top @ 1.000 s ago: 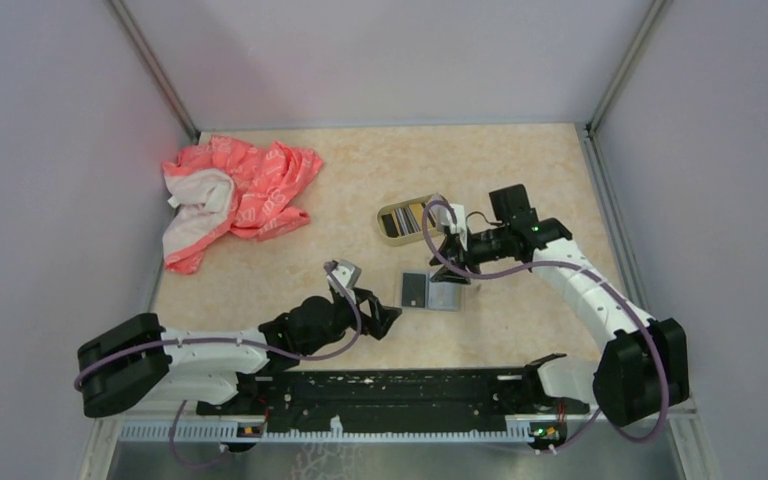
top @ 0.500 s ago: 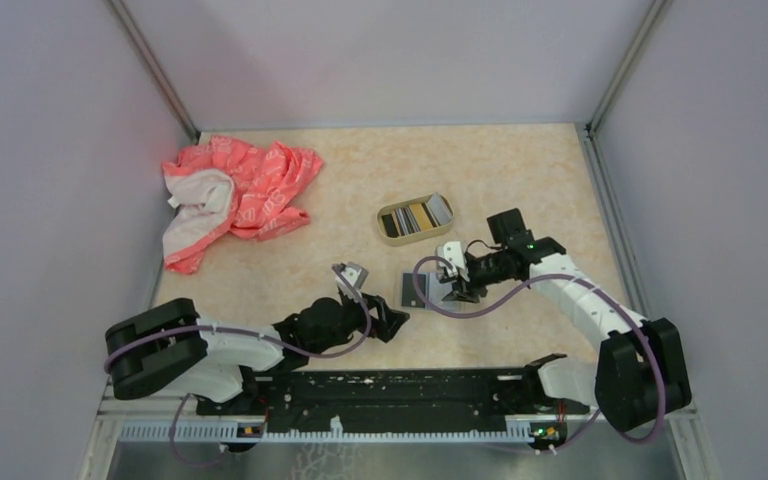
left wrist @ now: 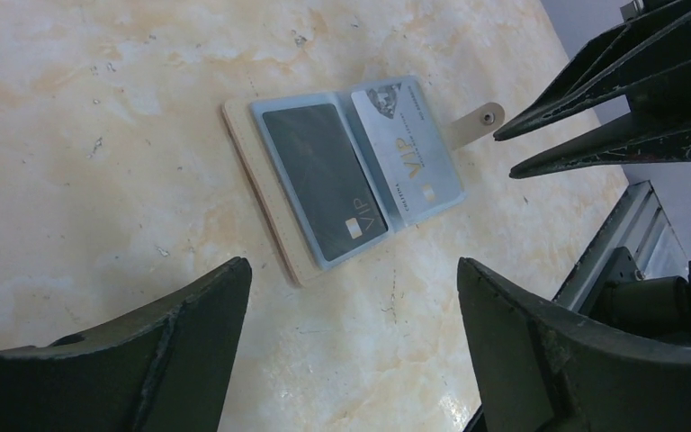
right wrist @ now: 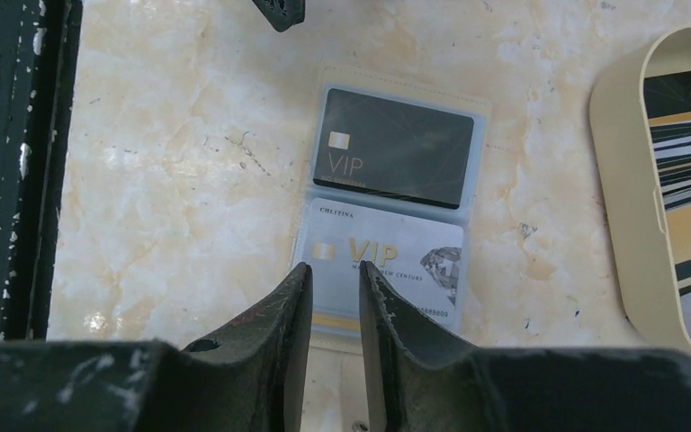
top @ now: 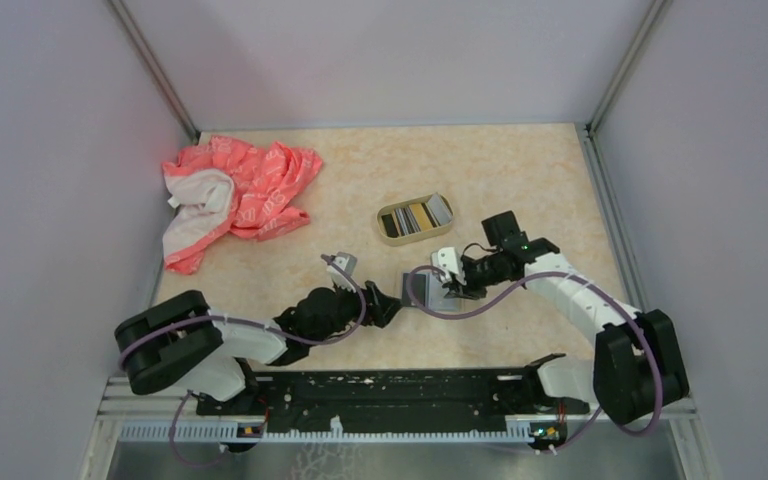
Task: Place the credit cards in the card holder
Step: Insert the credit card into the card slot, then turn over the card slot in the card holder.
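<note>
The silver credit card point(right wrist: 382, 256) lies directly under the right tool point(right wrist: 335, 281), jaws narrow and empty, its long axis along their closing line, while the left tool point(left wrist: 351, 328) gapes wide, farther off.

The surface point(top: 520, 170) was cream marbled with orange-tan veins. The crumpled cloth point(top: 250, 185) was coral pink with white print and a plain white fold. The card holder point(right wrist: 621, 162) had a pale gold-olive rim, and its contents showed black, white and gold stripes. The open folder point(left wrist: 272, 193) was tan with pale blue sleeves. One credit card point(right wrist: 394, 148) was black with gold lettering. The other card point(right wrist: 414, 243) was silver with gold lettering and a gold band. The left arm point(top: 230, 345) and right arm point(top: 580, 295) were black and white, with purple cables.
</note>
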`<state>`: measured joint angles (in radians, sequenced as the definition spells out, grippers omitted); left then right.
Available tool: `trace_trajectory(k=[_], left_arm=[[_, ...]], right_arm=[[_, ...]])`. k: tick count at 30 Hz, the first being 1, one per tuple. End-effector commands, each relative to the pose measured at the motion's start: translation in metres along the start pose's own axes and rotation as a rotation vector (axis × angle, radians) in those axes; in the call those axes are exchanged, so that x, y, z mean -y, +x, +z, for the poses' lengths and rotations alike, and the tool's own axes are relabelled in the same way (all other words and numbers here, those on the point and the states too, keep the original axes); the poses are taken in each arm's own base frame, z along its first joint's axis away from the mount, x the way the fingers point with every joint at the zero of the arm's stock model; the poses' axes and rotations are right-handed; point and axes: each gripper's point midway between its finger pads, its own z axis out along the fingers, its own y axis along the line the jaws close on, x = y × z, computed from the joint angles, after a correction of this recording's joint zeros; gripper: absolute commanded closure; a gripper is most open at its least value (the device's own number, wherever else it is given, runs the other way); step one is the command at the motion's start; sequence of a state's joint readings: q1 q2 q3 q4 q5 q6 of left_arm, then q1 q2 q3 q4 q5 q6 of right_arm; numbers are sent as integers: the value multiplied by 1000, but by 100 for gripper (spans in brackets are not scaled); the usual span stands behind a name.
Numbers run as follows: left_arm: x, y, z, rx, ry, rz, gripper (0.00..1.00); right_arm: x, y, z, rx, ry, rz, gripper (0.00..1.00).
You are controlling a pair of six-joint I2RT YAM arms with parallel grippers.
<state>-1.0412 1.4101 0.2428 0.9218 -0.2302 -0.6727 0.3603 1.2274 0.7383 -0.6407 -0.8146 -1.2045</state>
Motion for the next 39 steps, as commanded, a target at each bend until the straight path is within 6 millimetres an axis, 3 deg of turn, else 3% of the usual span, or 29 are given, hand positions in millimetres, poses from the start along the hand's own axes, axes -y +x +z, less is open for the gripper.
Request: trace_trajectory(k=[1,9,13,18,24,39], left_arm=[[13,-3,7,-12,61,-56,14],[5,-1,24,-61,86,-111,38],[11,4,31,-105,155,-136,46],[17,12,41,-147,205,-159,47],[1,20,48,-171,117,-168,46],[-10,18,53,-210,19,-104,39]], right_arm=[[5,7,9,-37,7,-29,76],[9,27,19,-128,17,20,82],[8,34,22,-161,5,31,83],[6,40,25,-183,-7,45,83],[4,41,26,-187,-13,50,83],[2,44,27,-195,-26,60,83]])
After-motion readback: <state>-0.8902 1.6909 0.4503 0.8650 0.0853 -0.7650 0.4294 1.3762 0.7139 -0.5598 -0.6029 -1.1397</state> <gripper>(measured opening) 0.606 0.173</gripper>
